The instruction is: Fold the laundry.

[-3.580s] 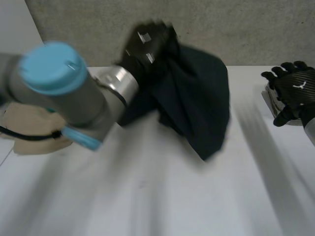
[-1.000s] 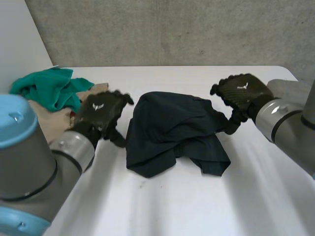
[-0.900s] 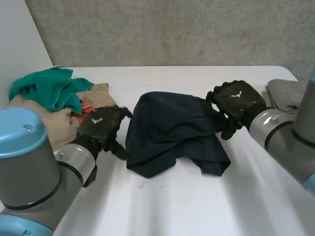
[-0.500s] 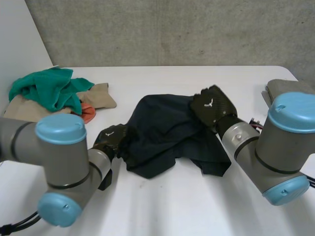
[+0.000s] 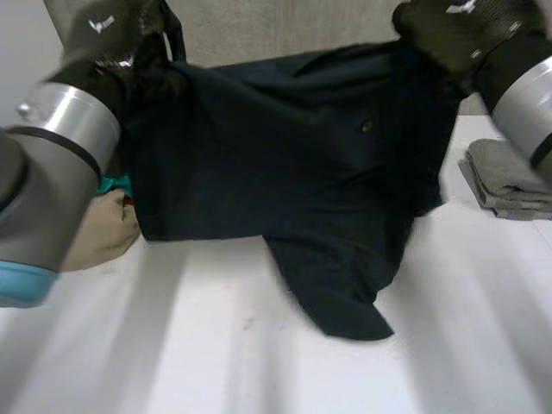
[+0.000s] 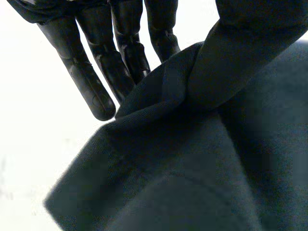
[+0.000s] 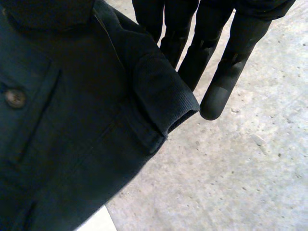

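A dark navy garment (image 5: pixel 293 164) with a buttoned pocket hangs spread between my two raised hands, its lower end resting on the white table (image 5: pixel 172 345). My left hand (image 5: pixel 108 30) is shut on the garment's upper left corner. In the left wrist view the thumb pinches a thick hem of the garment (image 6: pixel 192 159) against the fingers (image 6: pixel 91 86). My right hand (image 5: pixel 448 30) is shut on the upper right corner. In the right wrist view the garment's (image 7: pixel 72 125) band edge sits pinched under the thumb, beside the fingers (image 7: pixel 226 77).
A folded grey cloth (image 5: pixel 509 177) lies on the table at the right. At the left, a tan cloth (image 5: pixel 99 237) and a bit of teal cloth (image 5: pixel 112 183) peek out from behind the hanging garment. A concrete wall stands behind the table.
Both hands have closed on the navy garment's edges and lifted it off the table, pulling it wide apart. It lay crumpled in the middle before.
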### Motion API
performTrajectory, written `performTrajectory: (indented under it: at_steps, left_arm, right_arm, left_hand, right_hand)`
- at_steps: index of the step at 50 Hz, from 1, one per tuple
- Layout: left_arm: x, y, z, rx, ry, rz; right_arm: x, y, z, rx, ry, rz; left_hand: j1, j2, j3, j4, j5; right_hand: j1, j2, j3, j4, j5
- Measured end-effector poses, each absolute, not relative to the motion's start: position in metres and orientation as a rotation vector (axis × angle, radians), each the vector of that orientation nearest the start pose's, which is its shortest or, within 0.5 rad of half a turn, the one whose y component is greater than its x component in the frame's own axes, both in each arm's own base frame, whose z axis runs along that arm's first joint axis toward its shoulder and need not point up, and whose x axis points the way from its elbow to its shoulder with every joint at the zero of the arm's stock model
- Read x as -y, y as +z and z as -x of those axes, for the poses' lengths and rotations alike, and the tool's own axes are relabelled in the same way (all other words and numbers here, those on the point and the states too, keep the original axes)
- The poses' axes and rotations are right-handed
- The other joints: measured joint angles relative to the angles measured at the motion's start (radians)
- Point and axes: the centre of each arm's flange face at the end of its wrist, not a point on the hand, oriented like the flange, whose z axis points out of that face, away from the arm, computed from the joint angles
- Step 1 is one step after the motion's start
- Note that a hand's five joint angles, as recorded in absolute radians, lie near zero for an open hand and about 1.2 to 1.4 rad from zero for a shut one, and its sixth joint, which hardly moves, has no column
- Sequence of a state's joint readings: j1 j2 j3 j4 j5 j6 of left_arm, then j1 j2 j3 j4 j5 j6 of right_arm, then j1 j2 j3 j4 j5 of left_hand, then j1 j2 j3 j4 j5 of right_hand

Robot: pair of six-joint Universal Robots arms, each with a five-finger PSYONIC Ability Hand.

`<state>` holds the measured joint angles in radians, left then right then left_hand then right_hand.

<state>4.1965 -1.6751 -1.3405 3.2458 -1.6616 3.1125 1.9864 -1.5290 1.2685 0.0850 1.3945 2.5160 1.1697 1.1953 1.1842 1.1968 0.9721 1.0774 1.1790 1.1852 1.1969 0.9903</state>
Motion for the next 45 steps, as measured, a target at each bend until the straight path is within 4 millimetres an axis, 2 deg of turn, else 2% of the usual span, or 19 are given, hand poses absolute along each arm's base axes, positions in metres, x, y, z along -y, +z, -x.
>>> performTrajectory:
  at_steps: [4,9,11,15,17,18,19,21,22,23,25,26,27,30,31,34,36,40,45]
  left_arm:
    - [0.237,0.357,0.276,-2.109,-2.643,-0.592]
    - [0.243,0.337,0.281,-2.112,-2.531,-0.729]
    - [0.255,0.31,0.289,-2.158,-2.423,-0.809]
    - [0.279,0.279,0.302,-2.19,-2.339,-0.861]
    - [0.286,0.275,0.305,-2.18,-2.337,-0.865]
    - [0.305,0.271,0.313,-2.123,-2.366,-0.864]
    - [0.31,0.271,0.315,-2.104,-2.379,-0.86]
    - [0.334,0.282,0.322,-1.954,-2.486,-0.819]
    - [0.334,0.282,0.322,-1.954,-2.486,-0.819]
    - [0.352,0.303,0.325,-1.777,-2.608,-0.756]
    - [0.362,0.32,0.326,-1.646,-2.693,-0.704]
    - [0.368,0.339,0.326,-1.505,-2.78,-0.647]
    - [0.37,0.347,0.326,-1.448,-2.814,-0.624]
    - [0.371,0.404,0.323,-1.058,-3.017,-0.47]
    - [0.369,0.415,0.322,-0.985,-3.052,-0.442]
    - [0.36,0.44,0.318,-0.835,-3.134,-0.388]
    - [0.355,0.448,0.317,-0.809,-3.167,-0.379]
    - [0.35,0.44,0.316,-0.902,-3.167,-0.415]
    - [0.342,0.394,0.315,-1.189,-3.073,-0.521]
  right_arm:
    - [0.234,0.393,-0.254,-1.729,-2.416,1.205]
    - [0.246,0.384,-0.246,-1.832,-2.35,1.215]
    - [0.262,0.362,-0.246,-1.923,-2.258,1.232]
    - [0.29,0.323,-0.252,-2.026,-2.129,1.231]
    - [0.296,0.318,-0.254,-2.032,-2.122,1.221]
    - [0.309,0.307,-0.258,-2.03,-2.128,1.187]
    - [0.314,0.305,-0.26,-2.025,-2.137,1.173]
    - [0.333,0.304,-0.265,-1.967,-2.226,1.083]
    - [0.333,0.304,-0.265,-1.967,-2.226,1.083]
    - [0.342,0.309,-0.267,-1.92,-2.29,1.027]
    - [0.357,0.327,-0.27,-1.786,-2.445,0.889]
    - [0.364,0.341,-0.271,-1.689,-2.539,0.806]
    - [0.366,0.346,-0.271,-1.658,-2.566,0.781]
    - [0.373,0.389,-0.27,-1.377,-2.768,0.583]
    - [0.372,0.404,-0.269,-1.272,-2.825,0.524]
    - [0.369,0.426,-0.269,-1.11,-2.896,0.444]
    - [0.364,0.438,-0.27,-1.026,-2.92,0.416]
    - [0.361,0.433,-0.274,-1.04,-2.899,0.442]
    - [0.365,0.394,-0.281,-1.218,-2.787,0.558]
  left_hand:
    - [0.0,0.0,0.0,0.0,0.0]
    - [0.0,0.0,0.0,0.0,0.012]
    - [0.0,0.002,0.005,0.001,0.017]
    - [0.0,0.002,0.008,0.004,0.017]
    - [0.0,0.003,0.008,0.004,0.017]
    - [0.0,0.003,0.008,0.004,0.017]
    - [0.0,0.003,0.008,0.004,0.017]
    - [0.0,0.003,0.009,0.005,0.017]
    - [0.0,0.003,0.009,0.005,0.017]
    - [0.0,0.003,0.009,0.005,0.017]
    - [0.0,0.003,0.009,0.005,0.017]
    - [0.0,0.003,0.009,0.005,0.017]
    - [0.0,0.003,0.009,0.005,0.017]
    - [0.0,0.003,0.009,0.005,0.017]
    - [0.0,0.003,0.009,0.005,0.017]
    - [0.0,0.003,0.009,0.005,0.017]
    - [0.0,0.003,0.009,0.005,0.017]
    - [0.0,0.003,0.009,0.005,0.026]
    - [0.0,0.004,0.009,0.005,0.031]
  right_hand:
    - [0.0,0.0,0.0,0.0,0.0]
    - [0.0,0.0,0.0,0.0,0.0]
    - [0.0,0.0,0.0,0.0,0.0]
    - [0.0,0.0,0.0,0.0,0.0]
    - [0.0,0.0,0.0,0.0,0.0]
    - [0.0,0.0,0.0,0.0,0.0]
    - [0.0,0.0,0.0,0.0,0.0]
    - [0.0,0.0,0.0,0.0,0.0]
    - [0.0,0.0,0.0,0.0,0.0]
    - [0.0,0.0,0.0,0.0,0.0]
    - [0.0,0.0,0.0,0.0,0.0]
    - [0.0,0.0,0.0,0.0,0.0]
    - [0.0,0.0,0.0,0.001,0.0]
    - [0.0,0.0,0.003,0.001,-0.001]
    - [0.0,0.0,0.005,0.001,-0.001]
    - [0.0,0.0,0.005,0.001,-0.001]
    - [0.0,0.0,0.005,0.001,-0.001]
    - [0.0,0.0,0.005,0.001,-0.001]
    - [0.0,0.001,0.005,0.001,-0.001]
